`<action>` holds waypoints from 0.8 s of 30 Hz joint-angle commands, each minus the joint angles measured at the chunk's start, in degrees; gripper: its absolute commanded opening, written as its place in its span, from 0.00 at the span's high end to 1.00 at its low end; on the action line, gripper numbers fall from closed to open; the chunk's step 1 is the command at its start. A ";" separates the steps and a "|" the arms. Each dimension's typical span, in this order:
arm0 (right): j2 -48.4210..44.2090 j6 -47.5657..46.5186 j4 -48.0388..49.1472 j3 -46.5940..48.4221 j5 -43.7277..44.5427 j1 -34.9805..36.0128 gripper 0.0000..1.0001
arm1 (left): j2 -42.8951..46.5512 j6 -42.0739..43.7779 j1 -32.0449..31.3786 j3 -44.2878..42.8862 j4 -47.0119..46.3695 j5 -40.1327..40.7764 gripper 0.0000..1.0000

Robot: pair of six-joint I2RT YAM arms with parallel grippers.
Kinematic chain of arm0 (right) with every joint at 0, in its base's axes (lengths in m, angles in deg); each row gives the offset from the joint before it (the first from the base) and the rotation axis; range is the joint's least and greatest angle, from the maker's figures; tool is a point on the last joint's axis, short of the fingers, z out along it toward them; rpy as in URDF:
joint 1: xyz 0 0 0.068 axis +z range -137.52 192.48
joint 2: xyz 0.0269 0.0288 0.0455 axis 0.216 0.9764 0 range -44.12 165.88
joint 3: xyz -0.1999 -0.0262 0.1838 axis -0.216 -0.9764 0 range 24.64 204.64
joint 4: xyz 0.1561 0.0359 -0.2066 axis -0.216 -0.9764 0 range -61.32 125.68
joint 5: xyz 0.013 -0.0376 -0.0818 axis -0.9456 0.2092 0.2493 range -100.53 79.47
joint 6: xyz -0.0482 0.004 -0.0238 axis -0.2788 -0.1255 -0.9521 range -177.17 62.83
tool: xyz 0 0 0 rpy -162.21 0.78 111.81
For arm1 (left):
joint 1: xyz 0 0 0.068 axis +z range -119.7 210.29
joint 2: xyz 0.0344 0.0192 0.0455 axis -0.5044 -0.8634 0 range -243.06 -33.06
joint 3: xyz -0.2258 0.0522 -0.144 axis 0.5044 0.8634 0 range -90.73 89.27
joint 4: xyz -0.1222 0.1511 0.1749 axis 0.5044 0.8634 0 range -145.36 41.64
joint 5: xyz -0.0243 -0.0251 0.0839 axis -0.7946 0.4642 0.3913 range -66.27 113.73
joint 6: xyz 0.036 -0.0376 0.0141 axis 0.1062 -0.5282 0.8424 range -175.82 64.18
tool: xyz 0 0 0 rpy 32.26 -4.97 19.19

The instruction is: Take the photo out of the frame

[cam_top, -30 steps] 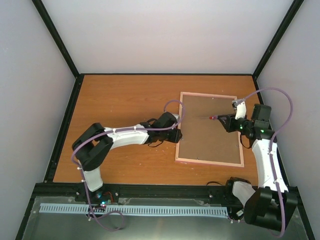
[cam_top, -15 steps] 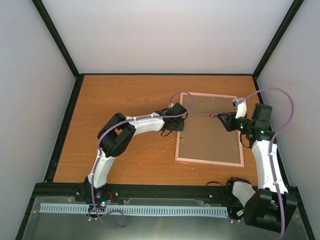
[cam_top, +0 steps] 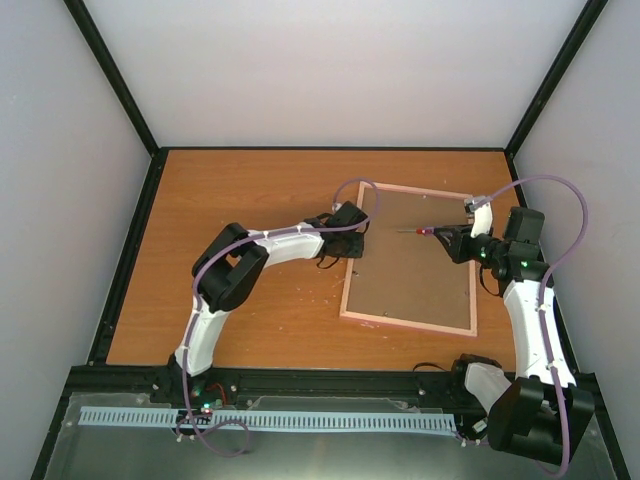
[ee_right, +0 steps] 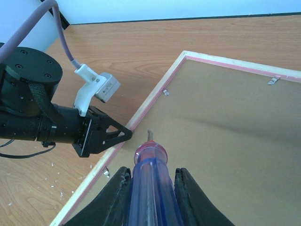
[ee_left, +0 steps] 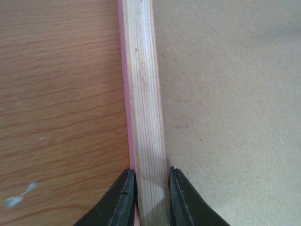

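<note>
The frame (cam_top: pixel 415 280) lies face down on the table, showing its brown hardboard back with pale wood and pink edging. The photo is hidden under the panel. My left gripper (cam_top: pixel 358 240) is shut on the frame's left rail (ee_left: pixel 143 94), one finger on each side, seen close in the left wrist view (ee_left: pixel 151 195). My right gripper (cam_top: pixel 452 240) is shut on a purple-handled screwdriver (ee_right: pixel 149 160) and holds it above the panel (ee_right: pixel 225 141), tip pointing toward the left rail. The left gripper also shows in the right wrist view (ee_right: pixel 126 134).
Small metal retaining clips sit along the frame's inner edge (ee_right: pixel 165 92) (ee_right: pixel 273 81) (ee_right: pixel 107 173). The orange wooden table (cam_top: pixel 240 200) is walled on three sides. White flecks dot the wood (ee_left: pixel 16 197). The frame lies at the table's right half.
The left arm moved up to the frame's left rail and closed on it. The frame's near end has since swung a little to the left. The right gripper and screwdriver rose slightly.
</note>
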 commanded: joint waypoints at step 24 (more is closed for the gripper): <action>2.09 -6.34 -2.51 1.16 -7.70 -0.22 0.97 | 31.64 15.24 8.16 24.57 -2.03 -3.96 0.06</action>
